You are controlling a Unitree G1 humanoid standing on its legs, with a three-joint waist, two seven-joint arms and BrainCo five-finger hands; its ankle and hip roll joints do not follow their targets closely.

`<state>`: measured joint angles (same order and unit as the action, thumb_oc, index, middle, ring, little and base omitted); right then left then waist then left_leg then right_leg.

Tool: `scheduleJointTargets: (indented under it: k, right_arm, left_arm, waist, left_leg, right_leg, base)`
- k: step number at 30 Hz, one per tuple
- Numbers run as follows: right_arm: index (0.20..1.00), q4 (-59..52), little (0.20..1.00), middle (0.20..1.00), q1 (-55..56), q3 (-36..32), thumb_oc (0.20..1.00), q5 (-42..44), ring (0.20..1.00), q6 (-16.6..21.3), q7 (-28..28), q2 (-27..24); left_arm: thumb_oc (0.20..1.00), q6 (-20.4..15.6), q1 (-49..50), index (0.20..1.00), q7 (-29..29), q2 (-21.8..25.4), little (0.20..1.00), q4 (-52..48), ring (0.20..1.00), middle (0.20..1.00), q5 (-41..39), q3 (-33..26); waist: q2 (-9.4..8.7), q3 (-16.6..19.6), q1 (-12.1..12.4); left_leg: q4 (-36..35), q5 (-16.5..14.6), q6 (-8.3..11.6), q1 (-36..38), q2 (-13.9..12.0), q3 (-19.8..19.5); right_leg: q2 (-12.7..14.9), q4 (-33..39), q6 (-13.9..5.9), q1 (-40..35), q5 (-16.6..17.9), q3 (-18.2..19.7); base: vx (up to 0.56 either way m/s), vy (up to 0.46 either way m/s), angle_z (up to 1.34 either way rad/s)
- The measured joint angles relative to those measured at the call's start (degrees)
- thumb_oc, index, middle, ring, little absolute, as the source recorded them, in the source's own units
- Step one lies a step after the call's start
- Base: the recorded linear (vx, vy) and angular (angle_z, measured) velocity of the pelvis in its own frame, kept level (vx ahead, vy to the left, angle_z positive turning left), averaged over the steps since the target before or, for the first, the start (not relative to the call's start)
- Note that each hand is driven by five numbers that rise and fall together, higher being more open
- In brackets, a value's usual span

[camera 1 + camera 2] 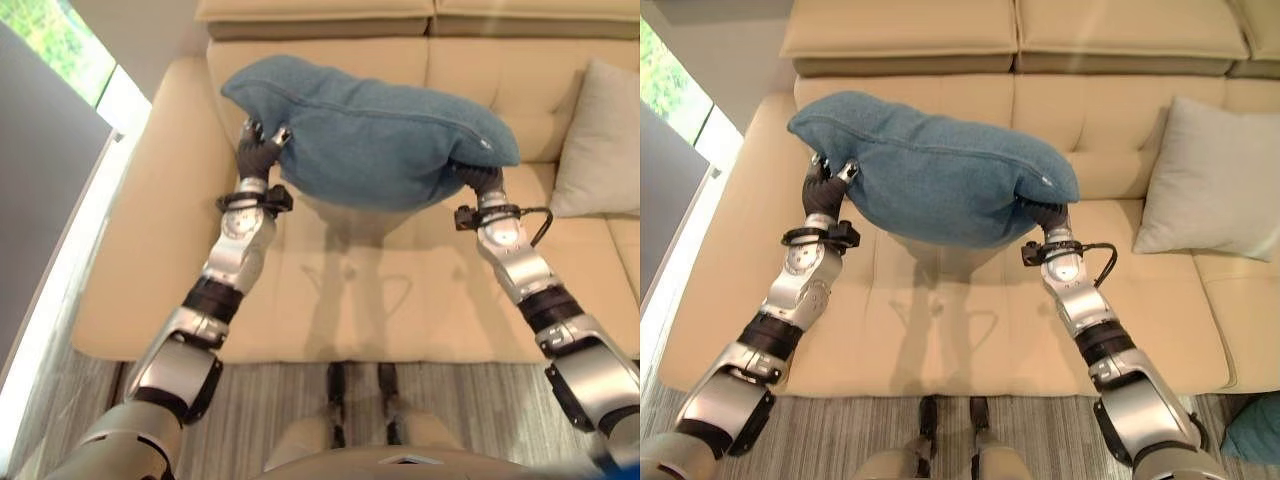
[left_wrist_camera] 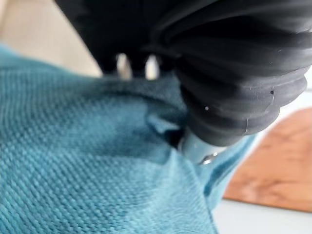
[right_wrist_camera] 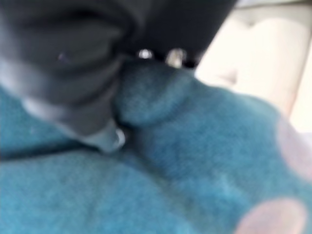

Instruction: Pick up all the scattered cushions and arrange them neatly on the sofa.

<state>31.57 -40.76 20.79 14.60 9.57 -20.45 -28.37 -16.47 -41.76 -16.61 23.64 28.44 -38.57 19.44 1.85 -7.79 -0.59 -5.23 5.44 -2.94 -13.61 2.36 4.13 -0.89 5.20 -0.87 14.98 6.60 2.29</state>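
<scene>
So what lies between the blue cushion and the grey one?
Bare sofa: in the right eye view nothing sits between the blue cushion and the grey cushion.

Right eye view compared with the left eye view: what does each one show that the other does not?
The right eye view alone shows another teal cushion on the floor at lower right. Both views show a window with greenery at upper left. Both show the blue cushion held above the beige sofa by the left hand and right hand, with a grey cushion on the seat.
</scene>
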Motion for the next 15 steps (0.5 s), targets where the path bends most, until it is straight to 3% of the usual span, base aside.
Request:
scheduleJointTargets:
  k: [6,15]
  right_arm:
    - [0.200,4.75,0.200,0.200,-3.31,2.35,0.200,2.14,0.200,-0.07,-0.50,0.18]
    - [0.200,11.06,0.200,0.200,-14.21,4.68,0.200,3.18,0.200,0.55,-0.66,-0.02]
  left_arm:
    - [0.200,-0.01,-0.86,0.200,-0.14,0.95,0.200,2.13,0.200,0.200,-0.06,0.99]
    - [0.200,-0.98,-10.10,0.200,-0.12,3.96,0.200,9.55,0.200,0.200,-0.20,2.82]
  waist:
    - [0.05,-1.32,0.17]
    - [-0.30,-3.84,0.28]
  left_leg:
    - [0.00,0.32,0.17,-4.49,-0.04,0.04]
    - [0.02,0.76,0.48,-10.00,-0.05,-0.10]
  right_leg:
    - [-0.10,-0.01,0.11,4.52,0.37,-0.05]
    - [-0.09,-0.03,0.00,10.09,0.93,-0.71]
  base:
    - [0.00,0.000,0.00]
    - [0.00,0.000,0.00]
